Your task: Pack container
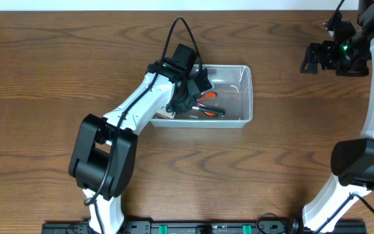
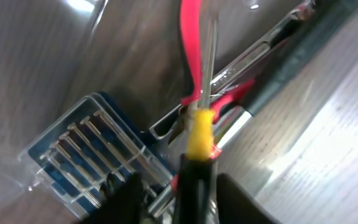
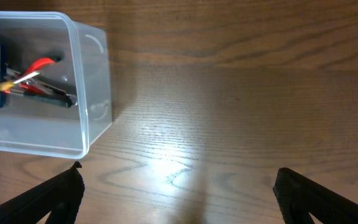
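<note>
The clear plastic container (image 1: 246, 70) stands at the table's middle and also shows in the right wrist view (image 3: 92, 74). My left gripper (image 1: 188, 99) is down inside it. In the left wrist view its fingers (image 2: 182, 199) stand apart around the black handle of a yellow-collared screwdriver (image 2: 199, 134); the right finger touches the handle and a gap shows on the left. The screwdriver lies over red-handled pliers (image 2: 191, 56) and a metal tool. A small blue case of bits (image 2: 79, 149) lies beside them. My right gripper (image 3: 179, 193) is open and empty over bare table, far right (image 1: 308, 58).
The container's walls surround my left gripper closely. Wooden table surface stretches between the container and my right gripper. The arm bases stand at the table's front edge.
</note>
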Tool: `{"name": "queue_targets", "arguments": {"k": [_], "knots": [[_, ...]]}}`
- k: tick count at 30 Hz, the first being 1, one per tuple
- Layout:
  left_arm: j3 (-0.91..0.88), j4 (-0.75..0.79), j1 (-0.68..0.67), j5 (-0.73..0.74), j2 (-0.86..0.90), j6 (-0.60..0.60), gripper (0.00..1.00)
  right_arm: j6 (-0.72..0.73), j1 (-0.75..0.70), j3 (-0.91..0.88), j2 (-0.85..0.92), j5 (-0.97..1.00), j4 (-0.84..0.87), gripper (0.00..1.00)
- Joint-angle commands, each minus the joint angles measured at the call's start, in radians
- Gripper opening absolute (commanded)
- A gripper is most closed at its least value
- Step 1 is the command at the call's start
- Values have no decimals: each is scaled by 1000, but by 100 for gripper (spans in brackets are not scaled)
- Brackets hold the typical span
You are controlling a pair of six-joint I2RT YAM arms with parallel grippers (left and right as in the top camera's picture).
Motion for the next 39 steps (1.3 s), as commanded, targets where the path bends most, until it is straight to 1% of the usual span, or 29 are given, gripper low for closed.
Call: {"name": "queue_targets", "arguments": {"k": [1,7,10,13,15,16,18,21,23,26,30,32,34,37,39], "knots": [[10,8,2,-5,3,-8,43,-13,5,3,-29,-8,-1,99],[10,13,0,-4,1,-11,66,-17,4,3,-29,-7,-1,99],[10,14,-5,-5,-18,-31,71,-24,4,3,-29,-7,-1,99],[11,14,-5,-5,-64,-32,84,-31,4,3,-29,-8,2,99],[11,14,-3,-5,-108,-32,90,-31,4,3,-29,-8,11,99],[12,15,0,-13,-145,-45,95,-31,4,3,-29,-8,22,99],[14,19,5,-63,-196,-117,99,-30,5,3,-29,-8,47,99],[22,4,33,-135,-286,-247,98,-19,16,3,-32,-8,130,99],[35,-32,76,-144,-345,-306,98,-6,38,3,-40,-8,217,99],[51,-69,177,-144,-414,-439,98,-5,86,15,-50,-8,308,99],[53,-92,362,-137,-484,-685,99,-31,168,64,-51,8,380,99],[53,-114,431,-103,-508,-709,99,-30,199,86,-53,46,413,99],[53,-156,485,-74,-539,-709,98,-26,225,109,-62,74,426,99],[53,-227,518,-74,-589,-702,99,-1,251,119,-102,91,428,99],[47,-261,518,-75,-625,-674,99,19,255,119,-136,108,421,99]]}}
